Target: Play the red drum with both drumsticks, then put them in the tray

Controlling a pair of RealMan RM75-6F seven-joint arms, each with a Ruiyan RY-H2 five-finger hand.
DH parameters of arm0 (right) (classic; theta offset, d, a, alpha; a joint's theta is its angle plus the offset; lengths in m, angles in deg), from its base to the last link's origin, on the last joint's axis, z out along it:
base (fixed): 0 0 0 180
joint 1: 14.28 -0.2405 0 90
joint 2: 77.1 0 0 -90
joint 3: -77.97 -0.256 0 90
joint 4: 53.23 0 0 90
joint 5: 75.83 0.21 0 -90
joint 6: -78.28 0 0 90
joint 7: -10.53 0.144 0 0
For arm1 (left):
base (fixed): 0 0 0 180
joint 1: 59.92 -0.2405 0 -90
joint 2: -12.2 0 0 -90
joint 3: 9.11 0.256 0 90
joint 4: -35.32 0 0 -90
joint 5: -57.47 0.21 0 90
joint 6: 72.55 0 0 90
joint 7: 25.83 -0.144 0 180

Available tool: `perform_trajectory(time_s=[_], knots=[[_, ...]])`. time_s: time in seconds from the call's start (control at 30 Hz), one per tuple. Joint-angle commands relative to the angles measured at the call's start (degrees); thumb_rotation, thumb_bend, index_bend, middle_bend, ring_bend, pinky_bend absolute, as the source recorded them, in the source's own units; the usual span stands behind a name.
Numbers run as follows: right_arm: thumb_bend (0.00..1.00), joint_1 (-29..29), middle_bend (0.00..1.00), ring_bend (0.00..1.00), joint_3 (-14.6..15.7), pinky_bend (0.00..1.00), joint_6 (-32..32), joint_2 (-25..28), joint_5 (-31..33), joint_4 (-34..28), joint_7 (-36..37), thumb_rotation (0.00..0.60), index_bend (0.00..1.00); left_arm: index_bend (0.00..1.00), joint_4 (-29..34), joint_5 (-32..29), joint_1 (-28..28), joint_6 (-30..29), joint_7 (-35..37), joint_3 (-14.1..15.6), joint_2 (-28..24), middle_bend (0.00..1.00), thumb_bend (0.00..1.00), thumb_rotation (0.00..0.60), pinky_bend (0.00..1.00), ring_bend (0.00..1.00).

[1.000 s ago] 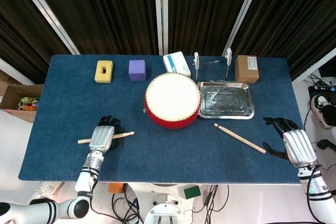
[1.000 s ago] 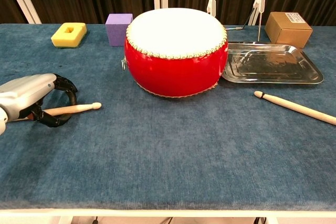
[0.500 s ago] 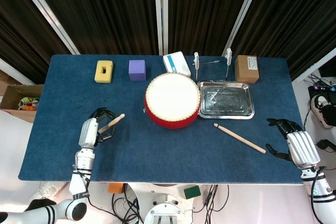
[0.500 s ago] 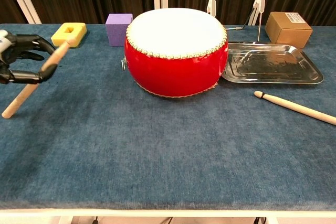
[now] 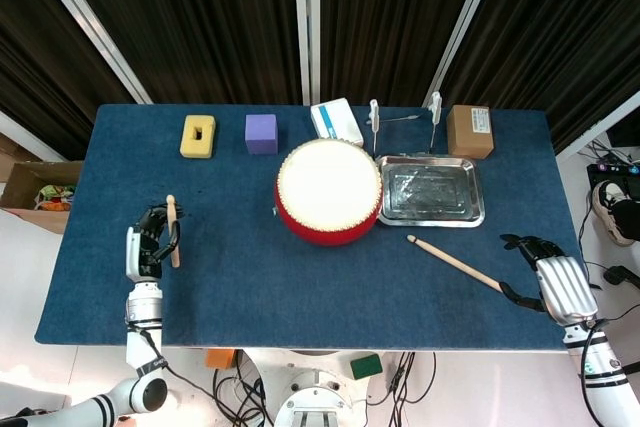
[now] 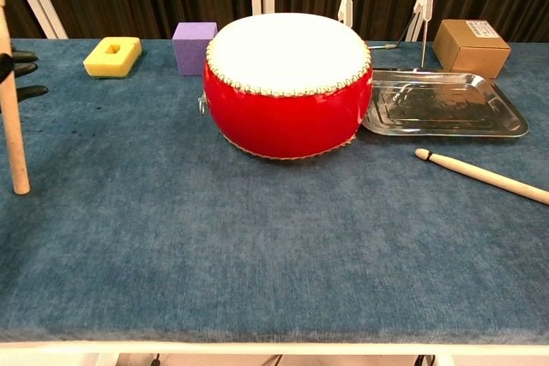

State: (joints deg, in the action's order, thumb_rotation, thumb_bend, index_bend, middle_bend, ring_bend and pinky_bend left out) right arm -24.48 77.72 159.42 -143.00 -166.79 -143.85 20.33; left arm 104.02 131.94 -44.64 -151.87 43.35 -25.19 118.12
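Drumstick (image 5: 172, 231) in your left hand (image 5: 146, 248) had swung from a slant to nearly upright since half a second before, and the hand had drawn back toward the table's (image 5: 120, 137) left edge, fingers wrapped around the stick. In the chest view the drumstick and dark fingertips (image 6: 22, 70) showed at the frame's left edge. Your right hand (image 5: 548, 278) sat near the front right corner, fingers apart and holding nothing, though they hovered above the butt of the second drumstick (image 5: 455, 262), which lay flat where it had been. The red drum (image 5: 329, 191) stood mid-table with the tray (image 5: 474, 187) just beside it. Open cloth lay between your left hand and the drum.
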Motion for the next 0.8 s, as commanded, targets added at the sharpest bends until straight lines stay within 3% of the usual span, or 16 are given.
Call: perform_trajectory(time_s=[0.03,0.2,0.4,0.53,0.8], knots=[[0.22,0.09,0.35,0.24,-0.09,0.32,0.02,0.02,0.14,-0.30,-0.28,0.600,0.25,0.57,0.23,-0.53,-1.34,2.83,7.42,-1.63,-0.63,0.41,0.56,0.596,0.34,0.26],[0.22,0.20,0.36,0.24,-0.17,0.32,0.01,0.02,0.20,-0.60,-0.69,0.600,0.25,0.51,1.50,0.01,-1.49,4.44,11.01,-1.73,-2.02,0.41,0.56,0.598,0.35,0.30],[0.22,0.27,0.36,0.24,0.30,0.32,-0.98,-0.04,0.40,-0.45,-2.39,0.600,0.25,0.41,3.06,0.35,-1.92,4.45,12.38,-2.15,-3.15,0.46,0.56,0.564,0.50,0.43],[0.22,-0.17,0.36,0.24,0.76,0.32,-2.84,-0.21,0.72,-0.84,-6.16,0.600,0.25,0.41,3.60,0.20,-1.86,4.23,11.42,-2.70,-3.30,0.49,0.56,0.561,0.54,0.50],[0.22,0.06,0.36,0.24,0.50,0.32,-2.48,-0.48,0.95,-0.94,-5.13,0.600,0.25,0.43,3.98,-0.20,-2.03,5.05,11.39,-2.79,-3.59,0.54,0.53,0.569,0.56,0.54]])
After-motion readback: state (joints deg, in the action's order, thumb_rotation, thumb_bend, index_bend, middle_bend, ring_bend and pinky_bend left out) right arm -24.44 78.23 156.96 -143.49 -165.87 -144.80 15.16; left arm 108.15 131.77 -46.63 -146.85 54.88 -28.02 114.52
